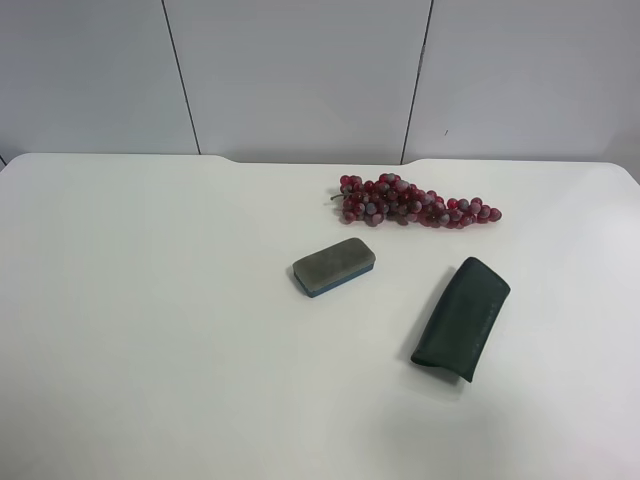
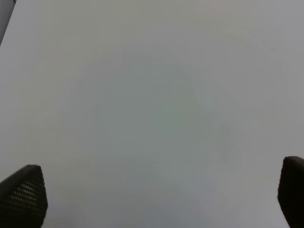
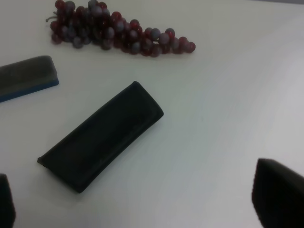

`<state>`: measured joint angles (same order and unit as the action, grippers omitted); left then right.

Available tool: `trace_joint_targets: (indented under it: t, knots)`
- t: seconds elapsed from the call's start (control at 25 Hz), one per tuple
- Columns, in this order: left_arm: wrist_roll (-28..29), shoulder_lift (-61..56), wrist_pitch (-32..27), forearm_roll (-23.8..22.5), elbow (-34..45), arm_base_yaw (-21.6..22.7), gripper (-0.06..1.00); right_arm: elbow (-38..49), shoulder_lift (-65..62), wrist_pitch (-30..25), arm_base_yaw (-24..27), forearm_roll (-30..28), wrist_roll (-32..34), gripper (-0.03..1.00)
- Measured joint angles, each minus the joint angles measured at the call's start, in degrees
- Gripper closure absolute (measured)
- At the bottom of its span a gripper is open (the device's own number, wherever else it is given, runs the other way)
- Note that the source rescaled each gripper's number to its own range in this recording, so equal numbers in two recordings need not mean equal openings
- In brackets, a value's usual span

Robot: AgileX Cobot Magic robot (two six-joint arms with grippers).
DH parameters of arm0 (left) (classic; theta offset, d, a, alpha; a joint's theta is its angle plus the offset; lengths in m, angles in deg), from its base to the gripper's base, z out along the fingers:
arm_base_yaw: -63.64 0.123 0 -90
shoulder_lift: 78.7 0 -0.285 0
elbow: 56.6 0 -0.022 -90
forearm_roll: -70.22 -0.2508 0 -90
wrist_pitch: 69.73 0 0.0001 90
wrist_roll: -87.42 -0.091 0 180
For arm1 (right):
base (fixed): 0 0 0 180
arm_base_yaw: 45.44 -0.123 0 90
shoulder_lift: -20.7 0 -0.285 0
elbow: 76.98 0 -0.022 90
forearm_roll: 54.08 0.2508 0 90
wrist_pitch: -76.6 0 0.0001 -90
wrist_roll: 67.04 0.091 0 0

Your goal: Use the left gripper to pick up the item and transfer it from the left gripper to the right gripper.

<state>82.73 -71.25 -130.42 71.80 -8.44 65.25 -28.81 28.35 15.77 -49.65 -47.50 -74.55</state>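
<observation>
The item, a long flat dark green-black pouch, lies on the white table right of centre in the exterior high view. It also shows in the right wrist view, lying flat between and beyond my right gripper's fingers. My right gripper is open and empty, with one fingertip at each lower corner. My left gripper is open and empty over bare table; its fingertips show at the lower corners. Neither arm shows in the exterior high view.
A grey felt eraser with a blue base lies near the table's centre, also in the right wrist view. A red grape bunch lies behind the pouch, also in the right wrist view. A white panelled wall stands behind the table.
</observation>
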Motion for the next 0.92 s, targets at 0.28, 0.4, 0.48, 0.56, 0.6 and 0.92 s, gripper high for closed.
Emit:
trace_joint_targets:
  t: [0.28,0.4,0.48,0.56,0.6,0.92]
  knots:
    - [-0.05,0.0,0.0,0.0,0.0,0.0,-0.04,0.0,0.0,0.0,0.0,0.0,0.0,-0.03]
    - [-0.05,0.0,0.0,0.0,0.0,0.0,-0.04,0.0,0.0,0.0,0.0,0.0,0.0,-0.03]
    - [-0.05,0.0,0.0,-0.02,0.0,0.0,-0.04,0.0,0.0,0.0,0.0,0.0,0.0,-0.03]
    - [-0.05,0.0,0.0,-0.12,0.0,0.0,-0.04,0.0,0.0,0.0,0.0,0.0,0.0,-0.03]
    - [-0.05,0.0,0.0,-0.12,0.0,0.0,-0.04,0.0,0.0,0.0,0.0,0.0,0.0,-0.03]
    - [-0.05,0.0,0.0,-0.12,0.0,0.0,-0.04,0.0,0.0,0.0,0.0,0.0,0.0,-0.03]
